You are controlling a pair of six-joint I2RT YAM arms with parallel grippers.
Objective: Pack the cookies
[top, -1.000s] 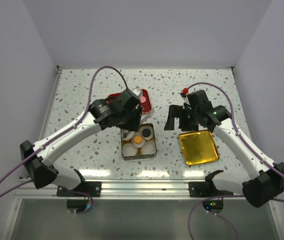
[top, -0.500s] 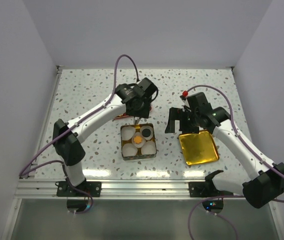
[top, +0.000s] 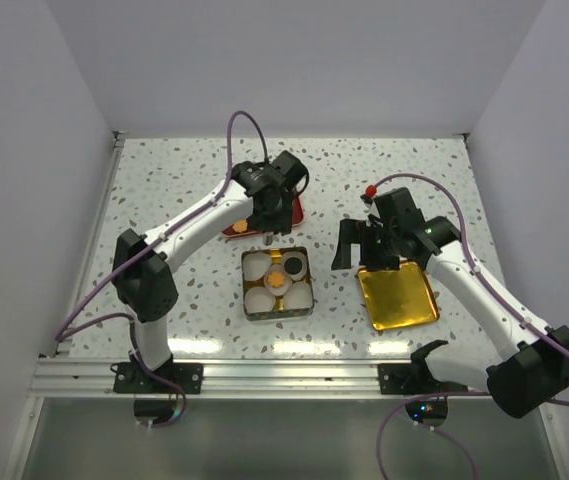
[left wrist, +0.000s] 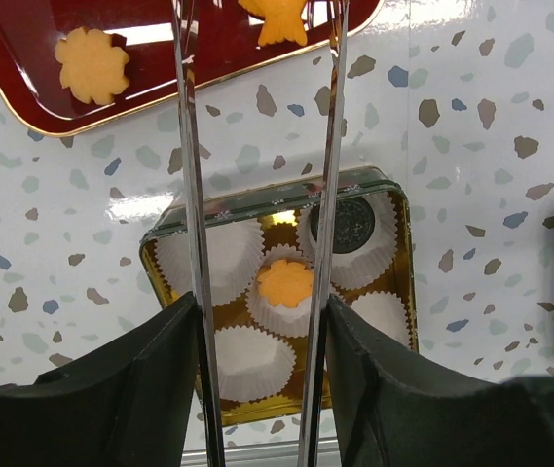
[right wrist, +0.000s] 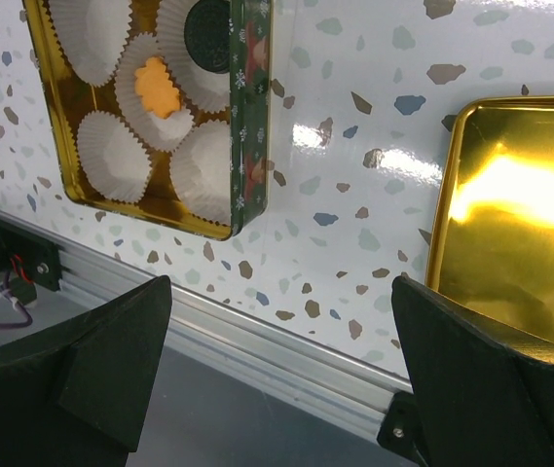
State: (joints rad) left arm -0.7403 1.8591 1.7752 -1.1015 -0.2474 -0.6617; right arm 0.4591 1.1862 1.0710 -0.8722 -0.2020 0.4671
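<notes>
— What's on the worktop [top: 154,170]?
— I see the red tray [left wrist: 23,58] at 12 o'clock from the tin [left wrist: 257,197]. My left pincer [top: 267,237] hangs released between them, and my right pincer [top: 362,250] is released at 3 o'clock.
— The cookies [left wrist: 92,64]?
— Two orange on the tray; an orange cookie [left wrist: 285,282] and a dark cookie [left wrist: 345,224] in the tin's cups [left wrist: 247,355].

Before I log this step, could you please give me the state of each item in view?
Tin: open, two of five cups filled.
Gold lid: off, lying beside the tin.
Red tray: holding orange cookies.
Left gripper: open, empty.
Right gripper: open, empty.
</notes>
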